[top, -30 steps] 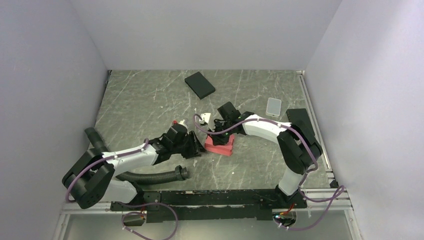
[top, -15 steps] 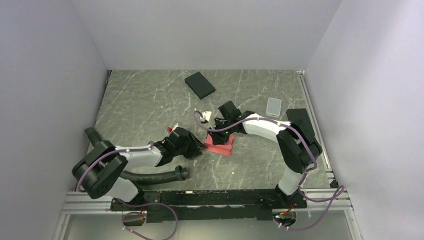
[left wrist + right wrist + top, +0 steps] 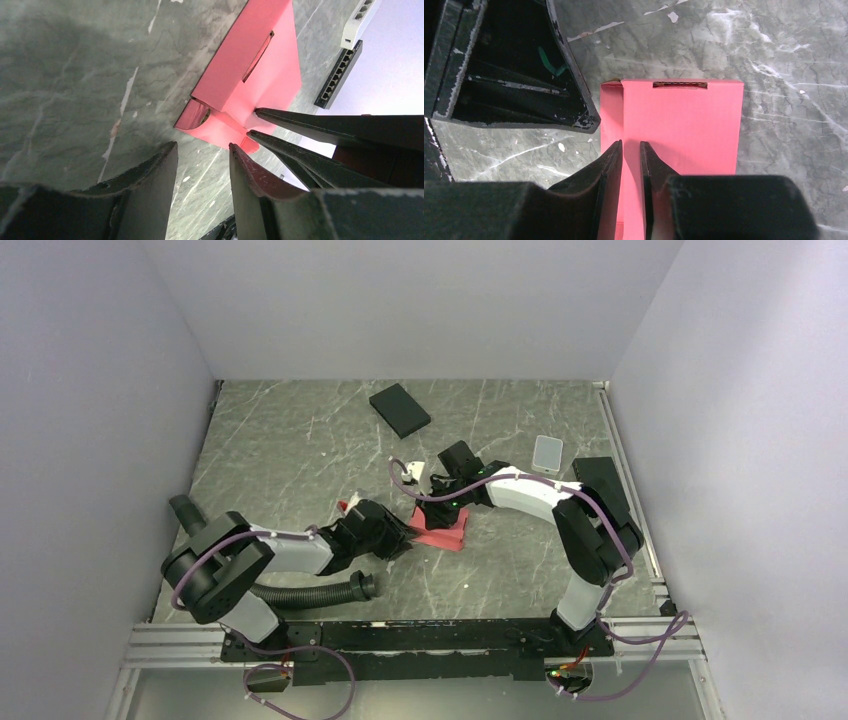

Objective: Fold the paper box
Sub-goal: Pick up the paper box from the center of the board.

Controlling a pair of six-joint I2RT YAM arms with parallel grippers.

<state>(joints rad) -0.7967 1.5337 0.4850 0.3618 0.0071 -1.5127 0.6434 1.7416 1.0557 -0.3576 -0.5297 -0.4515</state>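
The dark marbled table (image 3: 290, 440) carries the paper box (image 3: 447, 533) near its middle, between the two arms, where it lies flat as a pink rectangular slab with most of its panels already laid down. It is pinned from above by the right gripper (image 3: 441, 510), whose jaws are set only narrowly apart, with the tips planted on the top panel astride the crease near the left edge. Nothing seems to be pinched between them, though the contact is partly hidden by the fingers themselves. The left gripper (image 3: 397, 537) is held low just beside the box's left end, its jaws about half open and empty, and is aimed at the loose side flap (image 3: 217, 129) that juts out there. The step in hand is judged to be the closing of that end, the body being held down meanwhile. A short advance of the left gripper is called for, so that the flap is caught or pushed inward and tucked without the thin card being dragged from under the right gripper.
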